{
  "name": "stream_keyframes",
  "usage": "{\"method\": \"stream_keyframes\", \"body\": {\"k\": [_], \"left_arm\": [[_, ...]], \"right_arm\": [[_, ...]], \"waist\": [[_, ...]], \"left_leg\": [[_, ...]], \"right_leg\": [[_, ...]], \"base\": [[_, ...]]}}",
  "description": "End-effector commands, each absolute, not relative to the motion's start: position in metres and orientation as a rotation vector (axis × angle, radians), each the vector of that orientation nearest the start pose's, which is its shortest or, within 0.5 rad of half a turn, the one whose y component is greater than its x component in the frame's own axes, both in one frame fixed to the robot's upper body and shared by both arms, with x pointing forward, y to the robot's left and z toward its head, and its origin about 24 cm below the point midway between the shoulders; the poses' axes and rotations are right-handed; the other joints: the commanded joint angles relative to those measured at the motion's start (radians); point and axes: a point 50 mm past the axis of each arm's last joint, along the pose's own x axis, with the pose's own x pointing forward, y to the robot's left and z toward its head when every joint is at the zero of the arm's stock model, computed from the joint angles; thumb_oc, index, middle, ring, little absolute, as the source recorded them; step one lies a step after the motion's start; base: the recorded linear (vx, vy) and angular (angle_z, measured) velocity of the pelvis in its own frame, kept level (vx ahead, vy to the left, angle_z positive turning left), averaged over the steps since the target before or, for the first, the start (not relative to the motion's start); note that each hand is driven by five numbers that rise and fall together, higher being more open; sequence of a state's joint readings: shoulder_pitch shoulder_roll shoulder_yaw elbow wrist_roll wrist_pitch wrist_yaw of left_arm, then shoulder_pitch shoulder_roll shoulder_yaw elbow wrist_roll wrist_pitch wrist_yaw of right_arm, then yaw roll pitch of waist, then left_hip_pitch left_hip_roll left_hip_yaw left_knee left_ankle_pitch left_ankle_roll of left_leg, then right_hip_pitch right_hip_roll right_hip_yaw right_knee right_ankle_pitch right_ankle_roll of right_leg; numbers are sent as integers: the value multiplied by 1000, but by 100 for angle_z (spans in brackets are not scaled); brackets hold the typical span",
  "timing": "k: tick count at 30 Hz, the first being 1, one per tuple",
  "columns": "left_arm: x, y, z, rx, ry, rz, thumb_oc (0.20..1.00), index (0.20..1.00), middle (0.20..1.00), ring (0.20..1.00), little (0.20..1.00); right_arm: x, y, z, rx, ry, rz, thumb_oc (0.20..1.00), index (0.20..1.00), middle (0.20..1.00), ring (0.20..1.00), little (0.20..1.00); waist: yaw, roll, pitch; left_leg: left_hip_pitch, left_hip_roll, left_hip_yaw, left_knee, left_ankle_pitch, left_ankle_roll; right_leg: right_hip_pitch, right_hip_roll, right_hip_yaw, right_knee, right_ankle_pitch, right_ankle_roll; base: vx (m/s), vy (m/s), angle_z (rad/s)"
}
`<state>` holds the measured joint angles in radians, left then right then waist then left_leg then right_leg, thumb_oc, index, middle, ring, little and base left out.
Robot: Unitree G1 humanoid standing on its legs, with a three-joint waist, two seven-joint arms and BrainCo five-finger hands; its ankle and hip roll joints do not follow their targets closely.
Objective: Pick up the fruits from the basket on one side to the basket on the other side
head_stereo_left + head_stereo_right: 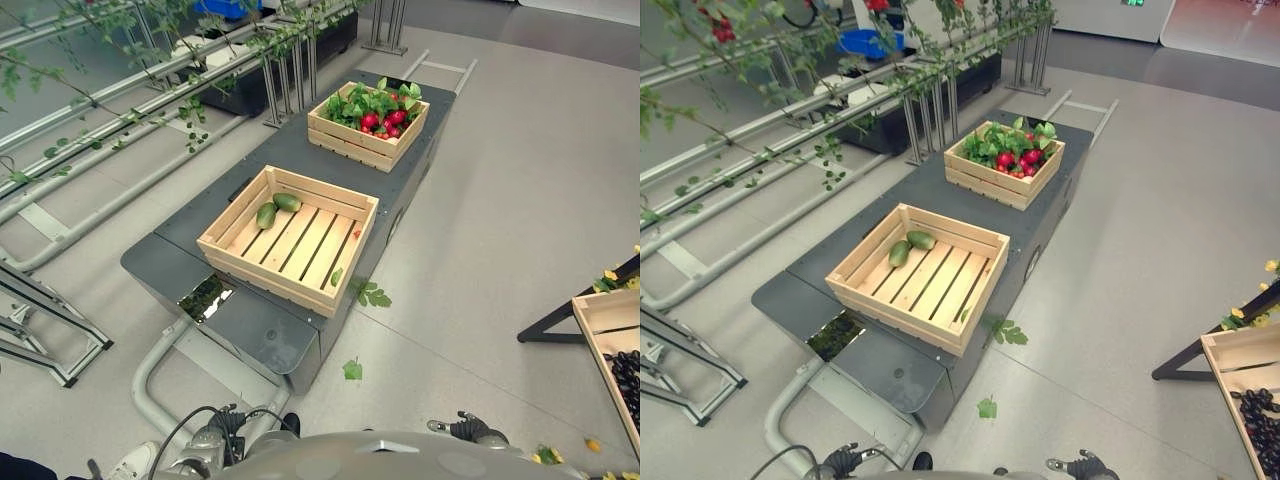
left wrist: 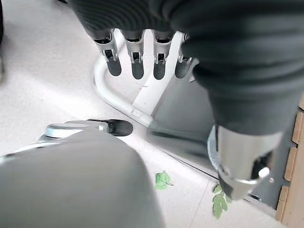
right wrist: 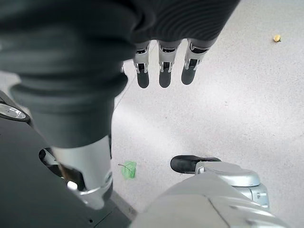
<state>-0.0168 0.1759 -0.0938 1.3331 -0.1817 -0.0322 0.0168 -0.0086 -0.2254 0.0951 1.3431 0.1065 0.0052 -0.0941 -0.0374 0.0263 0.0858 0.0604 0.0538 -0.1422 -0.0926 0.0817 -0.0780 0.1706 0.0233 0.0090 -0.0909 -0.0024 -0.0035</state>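
Your left hand (image 2: 137, 57) and right hand (image 3: 164, 66) hang low with fingers straight, holding nothing; beyond the near crate (image 1: 290, 240), which holds two green fruits (image 1: 275, 208), the far crate (image 1: 368, 125) holds red fruits (image 1: 385, 120); mid-transfer or finishing, you can't tell.

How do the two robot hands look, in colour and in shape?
Both look alike. The left robot hand has a dark ribbed cover over its back and wrist, a row of silver fingers with dark rounded tips, and a thick silver thumb set apart. The right robot hand shows the same dark ribbed cover, silver dark-tipped fingers and silver thumb.
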Motion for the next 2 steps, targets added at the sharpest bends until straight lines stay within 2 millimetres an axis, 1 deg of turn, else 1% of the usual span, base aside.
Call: {"method": "stream_keyframes", "body": {"k": [1,2], "left_arm": [[86,209,-170,-8,1275,192,1000,1000,1000,1000,1000],[80,207,-171,-32,1302,201,1000,1000,1000,1000,1000]], "right_arm": [[77,-248,-163,-278,1312,-204,1000,1000,1000,1000,1000],[76,-249,-163,-281,1321,-199,1000,1000,1000,1000,1000]], "waist": [[16,-44,18],[16,-43,16]], "left_leg": [[36,-53,32,91,-135,30],[38,-52,33,89,-135,29]], "right_leg": [[-89,-24,34,15,-26,67],[-86,-23,33,15,-28,67]], "base": [[27,-21,8],[22,-17,11]]}}
